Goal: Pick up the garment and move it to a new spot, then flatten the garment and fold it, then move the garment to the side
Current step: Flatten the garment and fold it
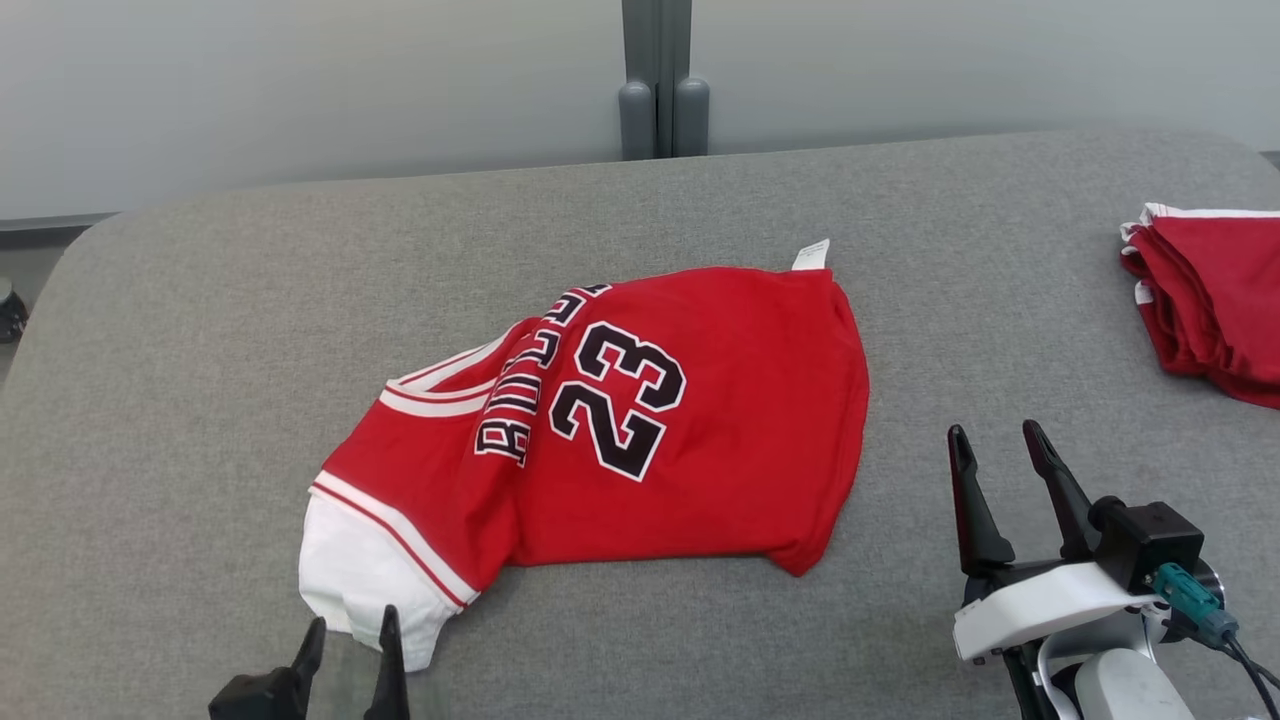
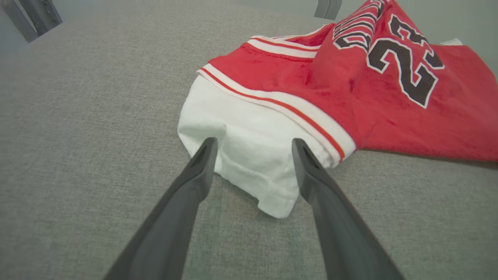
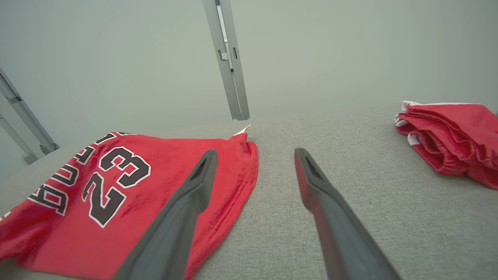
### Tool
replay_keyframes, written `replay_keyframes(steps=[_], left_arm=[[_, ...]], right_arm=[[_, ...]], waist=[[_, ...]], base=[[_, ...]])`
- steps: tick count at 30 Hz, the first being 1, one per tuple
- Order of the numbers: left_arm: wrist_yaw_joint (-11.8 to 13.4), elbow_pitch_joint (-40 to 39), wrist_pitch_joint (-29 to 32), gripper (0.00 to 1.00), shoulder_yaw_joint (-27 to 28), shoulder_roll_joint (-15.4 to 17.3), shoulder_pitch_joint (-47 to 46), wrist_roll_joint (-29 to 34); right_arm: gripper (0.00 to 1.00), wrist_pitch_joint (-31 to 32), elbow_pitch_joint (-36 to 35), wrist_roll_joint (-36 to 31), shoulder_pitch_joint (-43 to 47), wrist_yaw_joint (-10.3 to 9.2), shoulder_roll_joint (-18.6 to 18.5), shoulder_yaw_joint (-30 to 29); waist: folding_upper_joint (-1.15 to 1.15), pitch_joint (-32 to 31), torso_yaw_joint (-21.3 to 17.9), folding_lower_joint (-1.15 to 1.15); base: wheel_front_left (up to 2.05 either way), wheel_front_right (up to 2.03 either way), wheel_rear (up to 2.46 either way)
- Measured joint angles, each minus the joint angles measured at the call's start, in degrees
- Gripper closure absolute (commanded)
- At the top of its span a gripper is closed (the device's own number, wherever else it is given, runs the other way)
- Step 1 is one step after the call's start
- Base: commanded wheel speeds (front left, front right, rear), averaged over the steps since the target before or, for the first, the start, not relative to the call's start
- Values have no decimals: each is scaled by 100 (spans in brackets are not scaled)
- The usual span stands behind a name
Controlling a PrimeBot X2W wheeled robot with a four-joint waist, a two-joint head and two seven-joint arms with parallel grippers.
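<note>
The garment (image 1: 700,420) is a red jersey with a black 23 and a white sleeve, lying rumpled and partly folded over in the middle of the grey table. My left gripper (image 1: 350,625) is open at the sleeve's near edge. In the left wrist view that gripper (image 2: 253,146) has its fingers spread on either side of the white sleeve (image 2: 249,147), not closed on the cloth. My right gripper (image 1: 995,440) stands open to the right of the garment (image 3: 128,186), above bare table, with nothing between its fingers (image 3: 255,155).
A stack of folded red garments (image 1: 1215,295) lies at the table's right edge, seen too in the right wrist view (image 3: 451,136). The grey padded table (image 1: 250,330) has rounded far corners. A grey post (image 1: 660,80) stands behind it against a pale wall.
</note>
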Motion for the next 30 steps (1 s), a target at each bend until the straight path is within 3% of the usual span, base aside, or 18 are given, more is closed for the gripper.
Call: replay_keyframes(steps=[8,15,30], left_arm=[[227,-523,-107,0,274,164,32,-73],[249,-866,-122,0,59,-20,-187,-22],[235,-749,-222,0,-231,-287,-484,34]], right_arm=[[0,0,266,-2,16,0,2,-90],[0,20,984,-200,-191,0,2,3],[0,1020,2473,-131,-1113,0,4,682]], waist=[[0,6,192,0],[0,54,313,0],[0,264,649,0]], base=[[0,0,0],[0,0,0],[0,0,0]])
